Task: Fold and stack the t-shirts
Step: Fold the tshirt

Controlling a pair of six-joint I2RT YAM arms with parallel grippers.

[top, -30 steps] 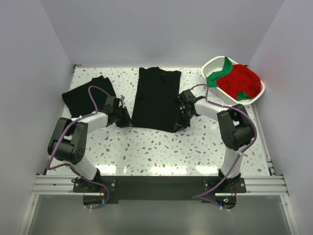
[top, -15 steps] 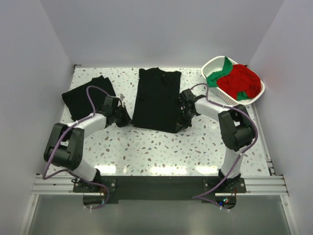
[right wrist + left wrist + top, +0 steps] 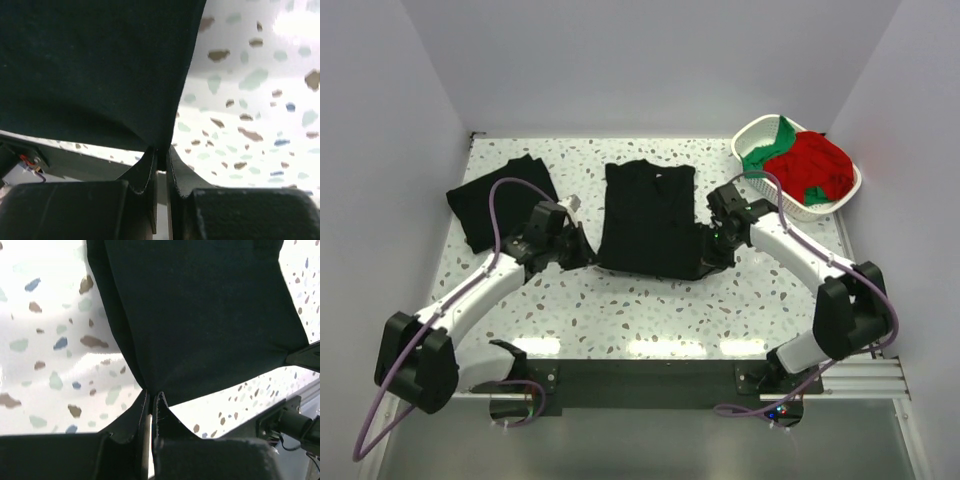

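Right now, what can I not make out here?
- Top view: number of shirts in the white plastic lattice basket; the red and green cloth pile hides it.
- Wrist views: far end of the central black cloth t-shirt, cut by the top edge.
- Top view: left gripper and right gripper, black against black cloth.

The left gripper (image 3: pixel 151 402) rises from 6 o'clock, its two dark fingers (image 3: pixel 170 422) pressed together with only a thin slit between them, pinching the stitched hem of a black t-shirt (image 3: pixel 200 315). From that pinch the cloth fans out toward 12 and 2 o'clock, taut and lifted, filling about a third of the frame. Its far lower corner is drawn to a point at 3 o'clock, where it meets a dark wedge (image 3: pixel 306 357) too cropped to identify. The white speckled table (image 3: pixel 50 340) shows at 9 o'clock and again at 4 o'clock. Dark hardware with a cable (image 3: pixel 292 422) sits at the table's edge, near 4 o'clock.
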